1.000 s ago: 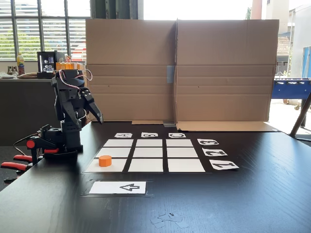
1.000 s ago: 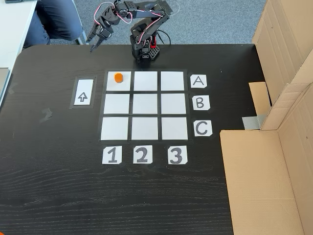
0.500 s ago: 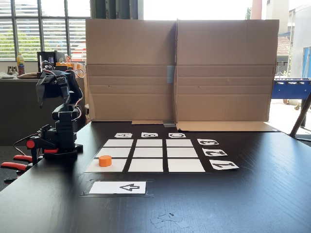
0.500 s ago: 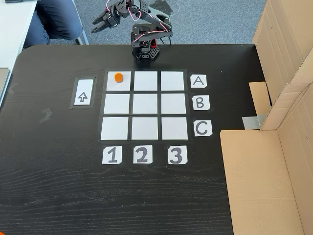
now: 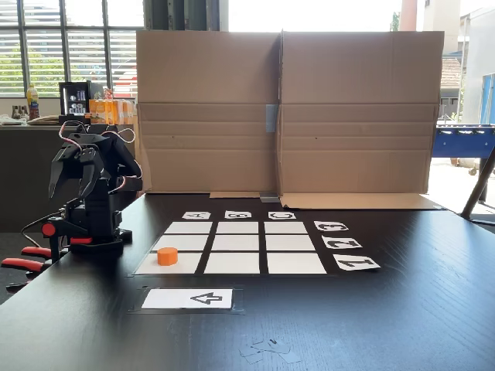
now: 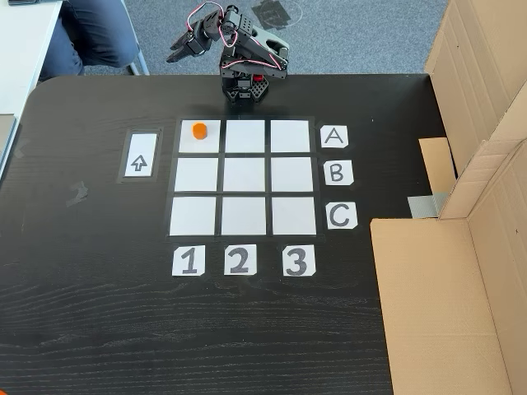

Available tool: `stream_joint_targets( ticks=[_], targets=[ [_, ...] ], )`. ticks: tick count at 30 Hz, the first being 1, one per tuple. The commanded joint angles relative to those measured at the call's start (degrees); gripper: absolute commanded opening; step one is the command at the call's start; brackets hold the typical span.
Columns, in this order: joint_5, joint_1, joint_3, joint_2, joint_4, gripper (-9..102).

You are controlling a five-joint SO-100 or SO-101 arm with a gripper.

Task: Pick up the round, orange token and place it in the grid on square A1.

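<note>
One token (image 6: 198, 130) on square A1 (image 6: 206, 141), arrow card (image 6: 140, 155) beside.

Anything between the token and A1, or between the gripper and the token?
Nothing visible. The token already sits on square A1, the grid corner cell lining up with the A and 1 labels. The gripper hangs empty beyond the table's far edge, with only bare table between it and the token.

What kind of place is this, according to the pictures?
Probably an office or lab space used for a tabletop robot test. A small arm with its tool stands on a black table with a labelled paper grid, cardboard screens stand behind, and large windows and grey carpet surround it.
</note>
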Motion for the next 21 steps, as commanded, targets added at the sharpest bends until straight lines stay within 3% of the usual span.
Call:
stream_joint_targets(
  ticks=[1, 21],
  targets=[
    [0.2, 1.2, 2.5, 0.7, -1.4, 16],
    [0.2, 2.3, 10.5, 1.4, -2.0, 12]
  ],
)
